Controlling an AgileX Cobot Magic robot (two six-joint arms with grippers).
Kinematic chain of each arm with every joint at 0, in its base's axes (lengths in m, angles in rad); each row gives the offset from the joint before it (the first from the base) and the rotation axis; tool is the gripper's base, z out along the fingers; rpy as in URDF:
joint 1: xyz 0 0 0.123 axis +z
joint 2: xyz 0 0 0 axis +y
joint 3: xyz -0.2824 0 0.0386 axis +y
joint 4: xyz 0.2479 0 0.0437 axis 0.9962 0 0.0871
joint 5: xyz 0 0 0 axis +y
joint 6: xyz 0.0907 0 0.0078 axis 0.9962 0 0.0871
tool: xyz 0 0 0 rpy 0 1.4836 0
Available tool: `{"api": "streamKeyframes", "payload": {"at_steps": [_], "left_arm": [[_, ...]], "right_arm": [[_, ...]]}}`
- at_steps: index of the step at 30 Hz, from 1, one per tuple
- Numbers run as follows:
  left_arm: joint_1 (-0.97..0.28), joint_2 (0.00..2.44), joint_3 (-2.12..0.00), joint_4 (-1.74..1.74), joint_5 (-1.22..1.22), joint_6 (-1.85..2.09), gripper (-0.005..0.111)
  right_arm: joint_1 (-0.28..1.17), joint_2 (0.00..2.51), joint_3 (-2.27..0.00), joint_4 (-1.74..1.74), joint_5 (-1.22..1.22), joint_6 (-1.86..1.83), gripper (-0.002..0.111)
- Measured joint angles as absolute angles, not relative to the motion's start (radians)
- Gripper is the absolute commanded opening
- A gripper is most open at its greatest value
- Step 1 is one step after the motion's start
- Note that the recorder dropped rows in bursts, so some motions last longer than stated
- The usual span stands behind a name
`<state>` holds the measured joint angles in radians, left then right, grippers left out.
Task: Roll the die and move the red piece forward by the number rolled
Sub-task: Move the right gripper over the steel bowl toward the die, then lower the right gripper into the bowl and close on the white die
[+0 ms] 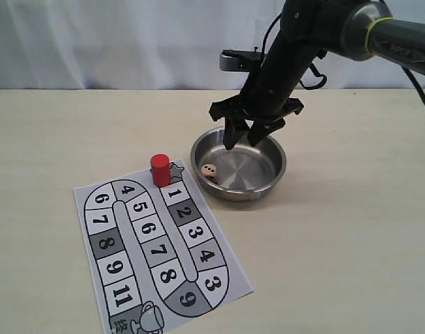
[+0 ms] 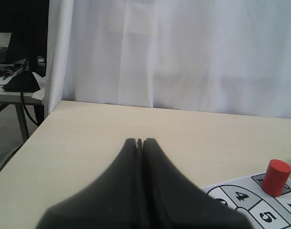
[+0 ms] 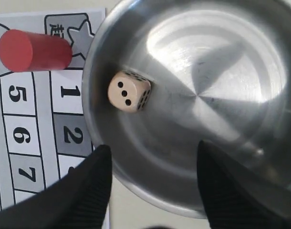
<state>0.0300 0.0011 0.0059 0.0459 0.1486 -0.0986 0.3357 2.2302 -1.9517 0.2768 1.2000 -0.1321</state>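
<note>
The pale die (image 1: 209,172) (image 3: 129,91) lies in the steel bowl (image 1: 268,182) (image 3: 240,62) near its left wall, three pips showing on top. The red piece (image 1: 160,170) (image 3: 35,50) (image 2: 276,177) stands upright on the star square at the top of the game board (image 1: 156,250) (image 3: 21,138), beside square 1. My right gripper (image 1: 243,142) (image 3: 154,149) hangs open above the bowl's far rim, holding nothing. My left gripper (image 2: 140,141) is shut and empty, well above the bare table to the left of the board; the exterior view does not show it.
The paper board carries a looped track of numbered squares with a trophy square (image 1: 144,320) at its near end. The bowl sits just right of the board's top corner. A white curtain (image 2: 183,52) backs the table; another desk (image 2: 12,81) stands beyond the left edge.
</note>
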Motion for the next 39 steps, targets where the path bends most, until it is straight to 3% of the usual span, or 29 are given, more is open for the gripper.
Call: {"api": "streamKeyframes", "payload": {"at_steps": [22, 39], "left_arm": [[0.030, 0.001, 0.006, 0.046, 0.149, -0.099, 0.000], [0.030, 0.001, 0.006, 0.046, 0.149, -0.099, 0.000]], "right_arm": [[0.308, 2.359, -1.960, 0.408, 1.127, 0.674, 0.051], [0.371, 2.376, -1.960, 0.317, 1.001, 0.810, 0.051]]}}
